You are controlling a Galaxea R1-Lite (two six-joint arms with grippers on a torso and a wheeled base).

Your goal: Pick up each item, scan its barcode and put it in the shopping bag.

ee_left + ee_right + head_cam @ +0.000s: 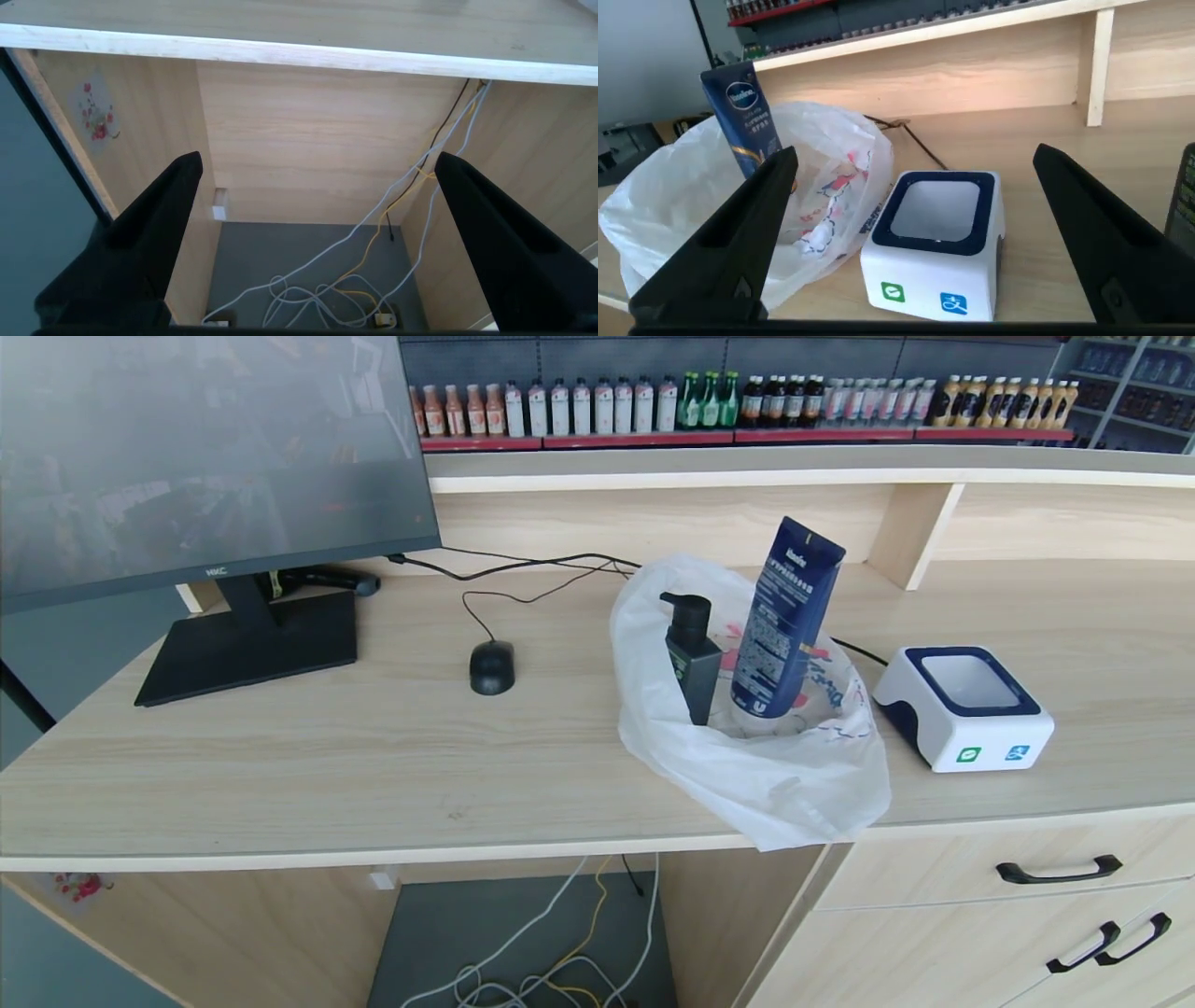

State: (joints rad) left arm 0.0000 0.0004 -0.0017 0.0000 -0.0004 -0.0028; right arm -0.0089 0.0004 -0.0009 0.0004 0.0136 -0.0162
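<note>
Bottle and tube in the bag, both grippers spread.
The bag (pixel 747 775) lies at the counter's (pixel 373 756) front edge, its plastic hanging over it. In it the bottle (pixel 693 658) stands upright and the tube (pixel 789 616) leans beside it. The scanner (pixel 962 709) sits just beside the bag. The left gripper (pixel 318 163), fingers apart, faces the cables (pixel 318 289) under the counter. The right gripper (pixel 915 154), fingers apart, faces the scanner.

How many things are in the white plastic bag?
2. A dark square pump bottle stands on the left inside the white plastic shopping bag; a tall blue tube stands to its right. Smaller things may hide deeper.
</note>
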